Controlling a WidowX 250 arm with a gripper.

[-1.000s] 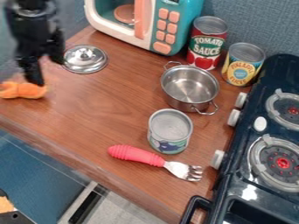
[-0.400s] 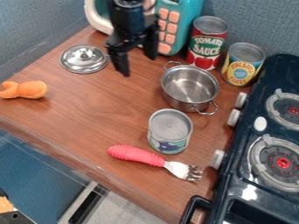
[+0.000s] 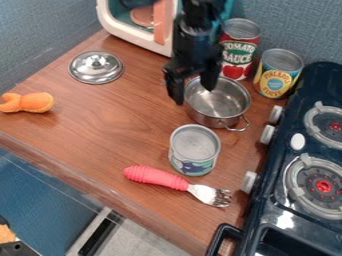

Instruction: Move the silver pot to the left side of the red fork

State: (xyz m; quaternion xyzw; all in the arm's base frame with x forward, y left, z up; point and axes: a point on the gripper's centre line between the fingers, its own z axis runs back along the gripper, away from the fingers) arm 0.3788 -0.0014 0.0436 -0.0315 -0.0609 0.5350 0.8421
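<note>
"Where's your gripper?"

"I've got the gripper pointing down at the left rim of the pot, as I see it on my camera. One finger is over the pot's mouth, the other outside it."

"Gripping anything?"

"No, I have the fingers spread apart. Whether either one touches the rim, I can't tell from here."

"And the pot itself?"

"Upright on the worktop, towards its stove-side edge, with one wire handle sticking out on the side facing the stove. The tomato can and the yellow can stand behind it, near the back edge."

"Where do you have the fork?"

"The red fork lies near the front edge, tines towards the stove, handle the other way. A grey-topped can stands between it and the pot, just beside the fork. So my pot is beyond the fork, not to its left."

"What's on the far side?"

"The lid lies near the left edge, knob up. The orange toy is nearer the corner where the left and front edges meet. I see the microwave at the back edge, partly behind my arm."
</note>
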